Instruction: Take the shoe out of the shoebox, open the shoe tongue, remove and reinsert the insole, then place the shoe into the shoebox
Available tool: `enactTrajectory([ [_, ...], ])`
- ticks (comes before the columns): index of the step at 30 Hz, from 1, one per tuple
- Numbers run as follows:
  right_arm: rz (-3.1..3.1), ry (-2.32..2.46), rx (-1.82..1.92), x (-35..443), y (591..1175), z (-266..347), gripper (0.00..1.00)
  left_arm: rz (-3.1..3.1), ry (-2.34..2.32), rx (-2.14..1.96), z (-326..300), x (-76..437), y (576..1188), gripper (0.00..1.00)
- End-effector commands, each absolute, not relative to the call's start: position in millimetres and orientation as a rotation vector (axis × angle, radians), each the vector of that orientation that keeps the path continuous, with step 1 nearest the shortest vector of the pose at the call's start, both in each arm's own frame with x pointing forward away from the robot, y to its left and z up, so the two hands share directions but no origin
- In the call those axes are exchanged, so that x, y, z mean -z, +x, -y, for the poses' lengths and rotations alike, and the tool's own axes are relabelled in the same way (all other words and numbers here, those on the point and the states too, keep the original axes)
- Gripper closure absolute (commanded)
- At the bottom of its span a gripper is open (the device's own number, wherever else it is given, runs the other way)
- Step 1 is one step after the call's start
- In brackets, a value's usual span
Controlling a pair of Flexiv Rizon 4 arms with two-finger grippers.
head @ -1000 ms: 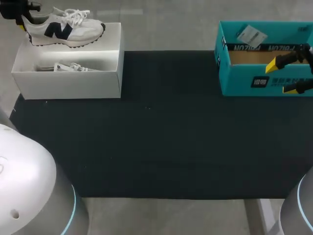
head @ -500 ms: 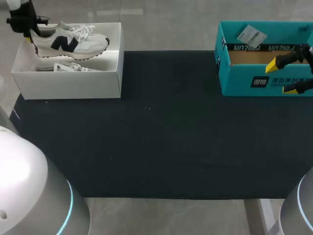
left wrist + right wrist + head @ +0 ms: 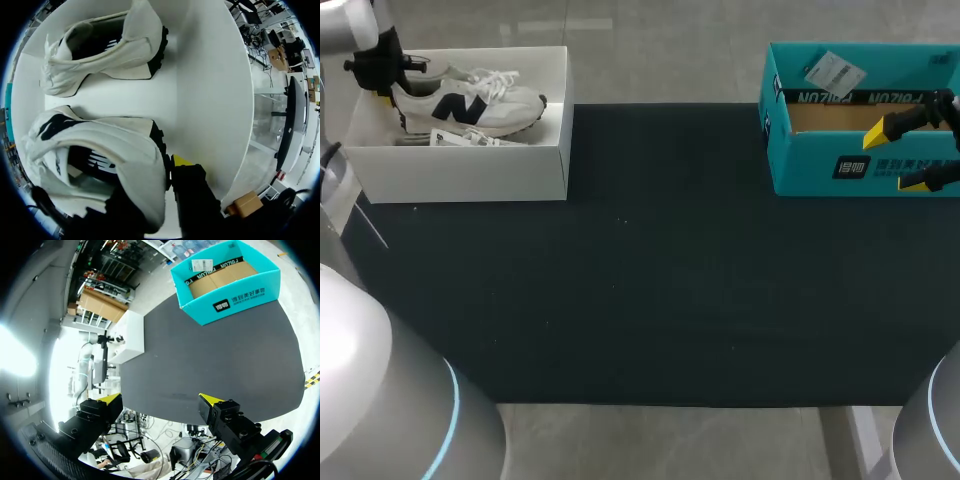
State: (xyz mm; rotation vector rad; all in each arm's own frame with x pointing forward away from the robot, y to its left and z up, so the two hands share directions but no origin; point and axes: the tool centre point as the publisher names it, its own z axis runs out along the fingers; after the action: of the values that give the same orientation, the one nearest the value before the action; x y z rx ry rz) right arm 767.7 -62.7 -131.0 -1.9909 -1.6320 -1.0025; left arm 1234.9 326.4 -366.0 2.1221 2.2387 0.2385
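Two shoes show in full only in the left wrist view. One shoe [image 3: 95, 150] is clamped at its heel between the left gripper's [image 3: 162, 175] narrowly parted jaws, within the white shoebox [image 3: 210, 75]. The second shoe [image 3: 100, 55] lies ahead on the box floor. The head view adds the black mat [image 3: 640, 300] and a teal box [image 3: 820, 165]. The right gripper [image 3: 160, 402] has that box ahead of it, its jaws wide apart, holding nothing.

White cardboard shoebox [image 3: 460, 172] far left on our bench [image 3: 640, 300], white laced sneaker [image 3: 470, 105] inside it, teal cardboard box [image 3: 820, 165] far right
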Motion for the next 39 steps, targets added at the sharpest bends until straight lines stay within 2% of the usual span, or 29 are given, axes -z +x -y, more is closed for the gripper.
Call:
enactTrajectory([
  [1, 1.632, -1.993, 1.001, 131, 768, 62, 0.0, -2.271, 2.104, -0.246, -324, 387, 1246, 1.0],
  [10, 1.632, -1.993, 1.001, 131, 768, 62, 0.0, -2.341, 2.103, -0.218, -328, 413, 1249, 1.0],
  [11, 1.632, -1.993, 1.001, 131, 768, 62, 0.0, -2.349, 2.102, -0.219, -329, 414, 1249, 0.9],
  [12, 1.632, -1.993, 1.001, 131, 768, 62, 0.0, -2.35, 2.103, -0.212, -329, 415, 1249, 0.67],
  [13, 1.632, -1.993, 1.001, 131, 768, 62, 0.0, -2.358, 2.109, -0.192, -329, 416, 1249, 0.54],
  [14, 1.632, -1.993, 1.001, 131, 768, 62, 0.0, -2.359, 2.12, -0.162, -329, 414, 1246, 0.27],
  [15, 1.632, -1.993, 1.001, 131, 768, 62, 0.0, -2.353, 2.129, -0.149, -329, 411, 1244, 0.09],
  [16, 1.632, -1.993, 1.001, 131, 768, 62, 0.0, -2.354, 2.136, -0.126, -329, 408, 1243, 0.0],
  [31, 1.632, -1.993, 1.001, 131, 768, 62, 0.0, -2.273, 2.113, -0.005, -312, 327, 1236, 0.0],
  [39, 1.632, -1.993, 1.001, 131, 768, 62, 0.0, -2.513, 1.707, 0.053, -302, 266, 1246, 0.0],
])
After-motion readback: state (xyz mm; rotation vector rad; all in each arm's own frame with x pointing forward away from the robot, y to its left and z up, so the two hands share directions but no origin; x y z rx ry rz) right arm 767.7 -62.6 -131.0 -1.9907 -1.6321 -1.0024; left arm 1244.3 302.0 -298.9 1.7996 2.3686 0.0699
